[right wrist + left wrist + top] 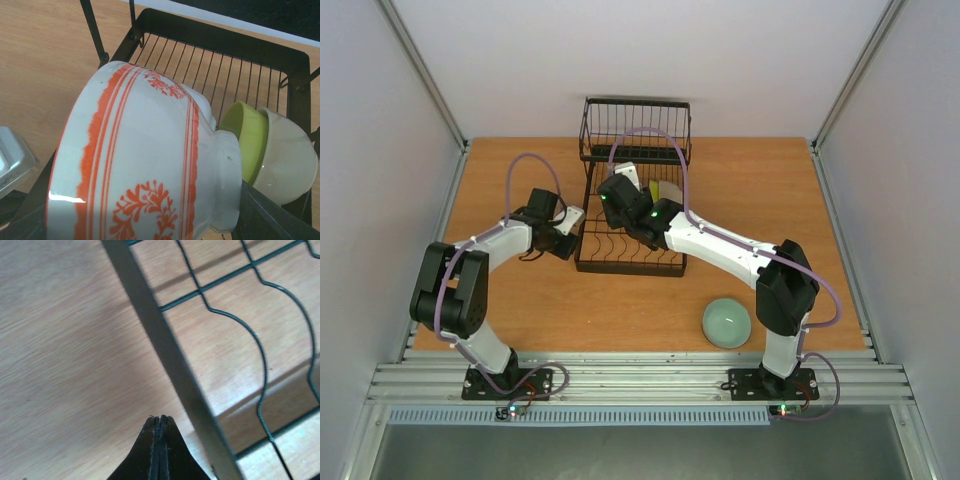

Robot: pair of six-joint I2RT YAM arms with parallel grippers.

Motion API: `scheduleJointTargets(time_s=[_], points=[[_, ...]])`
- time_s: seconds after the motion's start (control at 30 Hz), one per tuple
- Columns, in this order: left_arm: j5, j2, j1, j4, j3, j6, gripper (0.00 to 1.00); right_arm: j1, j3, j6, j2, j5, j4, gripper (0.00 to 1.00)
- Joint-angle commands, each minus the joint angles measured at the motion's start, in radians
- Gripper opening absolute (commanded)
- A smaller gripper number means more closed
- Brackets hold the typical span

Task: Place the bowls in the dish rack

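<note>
Jaws: right gripper (622, 186) clamps tilted patterned bowl (145, 165) over dish rack (220, 36) | left gripper (160, 422) pressed together beside rack's left rail | wooden table (770, 180), pale walls (620, 60)

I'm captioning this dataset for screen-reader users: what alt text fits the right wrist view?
A white bowl with red-orange pattern, tipped on its side, fills most of the view over the black wire dish rack. Behind it, a yellow-green bowl and a pale bowl stand nested on edge in the rack, on a wooden table.
</note>
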Motion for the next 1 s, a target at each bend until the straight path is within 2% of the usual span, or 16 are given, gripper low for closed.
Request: scheduleJointTargets(time_s=[0.0, 0.7, 0.97], points=[[0.084, -0.036, -0.014, -0.010, -0.013, 0.041, 0.00, 0.009, 0.010, -0.007, -0.025, 0.050, 0.056, 0.01], [0.303, -0.076, -0.082, -0.048, -0.040, 0.106, 0.00, 0.009, 0.052, -0.021, 0.055, 0.090, 0.042, 0.01], [0.174, -0.150, -0.055, 0.039, -0.083, 0.068, 0.01, 0.007, 0.084, -0.031, 0.110, 0.099, 0.034, 0.01]])
